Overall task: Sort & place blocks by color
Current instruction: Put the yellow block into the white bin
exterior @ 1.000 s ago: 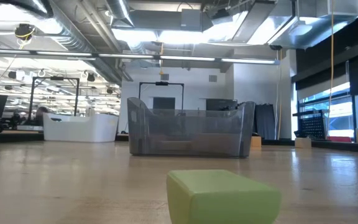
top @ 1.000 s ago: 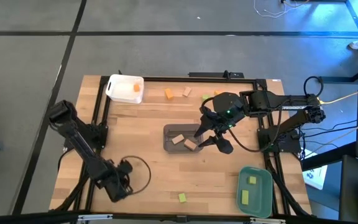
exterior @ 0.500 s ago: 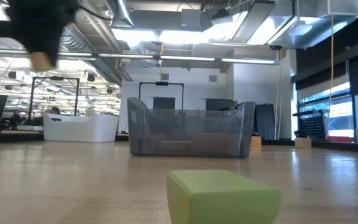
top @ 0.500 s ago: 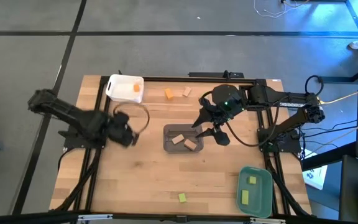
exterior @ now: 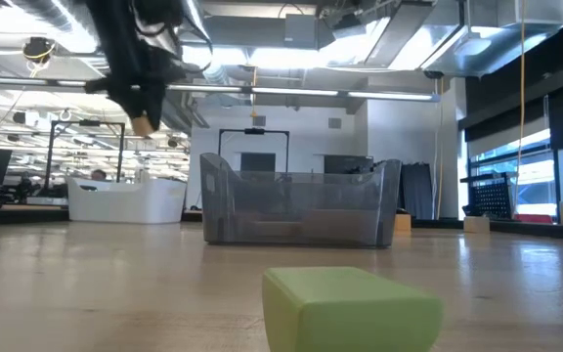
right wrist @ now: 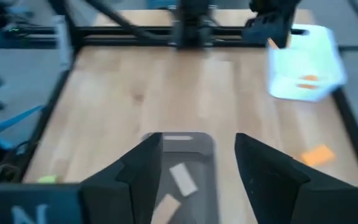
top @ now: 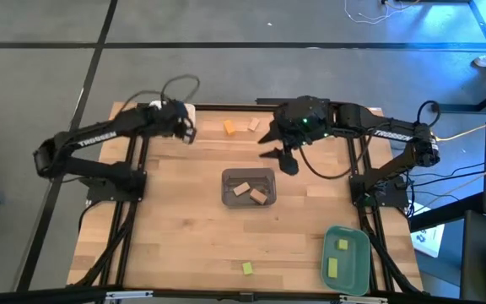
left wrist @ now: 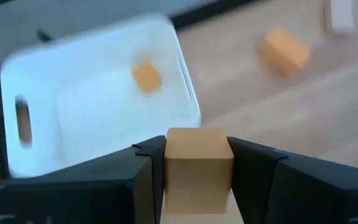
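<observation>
My left gripper (top: 189, 132) hangs above the table's far left, beside the white tray (top: 164, 111), shut on an orange block (left wrist: 197, 163). The same block shows below the fingers in the low view (exterior: 143, 124). One orange block (left wrist: 146, 76) lies in the white tray. My right gripper (top: 280, 160) stands open in the air, just beyond the far right corner of the grey tray (top: 249, 176), which holds tan blocks (top: 251, 192). An orange block (top: 229, 127) and a tan block (top: 253, 125) lie on the table near the far edge. My left gripper pinches the orange block by two opposite side faces (left wrist: 168, 167) between its two fingers. The fingers slant down toward the white tray. The block sits square between them, lifted clear of the table and the tray.
A teal tray (top: 359, 268) at the near right holds two green blocks (top: 342, 245). One green block (top: 246, 268) lies loose near the table's near edge, close in front of the low camera (exterior: 350, 308). Bare wood lies between the trays.
My left gripper has swung from the table's near left corner up to the far left, beside the white tray, rising and turning as it went, with the orange block in its fingers. My right gripper has drawn back from over the grey tray toward the far edge, still open.
</observation>
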You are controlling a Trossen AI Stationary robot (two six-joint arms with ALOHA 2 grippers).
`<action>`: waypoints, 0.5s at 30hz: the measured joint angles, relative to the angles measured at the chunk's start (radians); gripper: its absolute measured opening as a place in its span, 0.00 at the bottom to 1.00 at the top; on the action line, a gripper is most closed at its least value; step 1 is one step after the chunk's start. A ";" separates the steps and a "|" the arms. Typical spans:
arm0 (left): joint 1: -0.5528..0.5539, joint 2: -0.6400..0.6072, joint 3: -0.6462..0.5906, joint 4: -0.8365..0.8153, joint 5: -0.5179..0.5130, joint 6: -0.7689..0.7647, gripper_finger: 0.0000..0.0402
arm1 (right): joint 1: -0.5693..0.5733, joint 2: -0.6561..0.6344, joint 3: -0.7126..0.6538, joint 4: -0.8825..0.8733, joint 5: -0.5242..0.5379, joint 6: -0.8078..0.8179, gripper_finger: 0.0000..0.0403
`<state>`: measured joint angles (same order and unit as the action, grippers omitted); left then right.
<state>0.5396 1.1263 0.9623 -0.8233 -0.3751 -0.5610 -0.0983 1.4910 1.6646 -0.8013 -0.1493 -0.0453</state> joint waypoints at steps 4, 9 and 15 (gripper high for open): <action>0.165 0.068 0.001 0.080 0.120 0.135 0.28 | -0.014 0.000 0.000 0.001 0.119 0.053 0.50; 0.285 0.189 0.000 0.098 0.158 0.236 0.28 | -0.015 0.000 0.000 0.003 0.246 0.093 0.50; 0.363 0.308 0.000 0.169 0.222 0.301 0.28 | -0.015 0.000 0.000 0.013 0.261 0.099 0.50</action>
<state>0.9023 1.4342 0.9627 -0.6538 -0.1526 -0.2596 -0.1131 1.4910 1.6642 -0.7885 0.1116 0.0541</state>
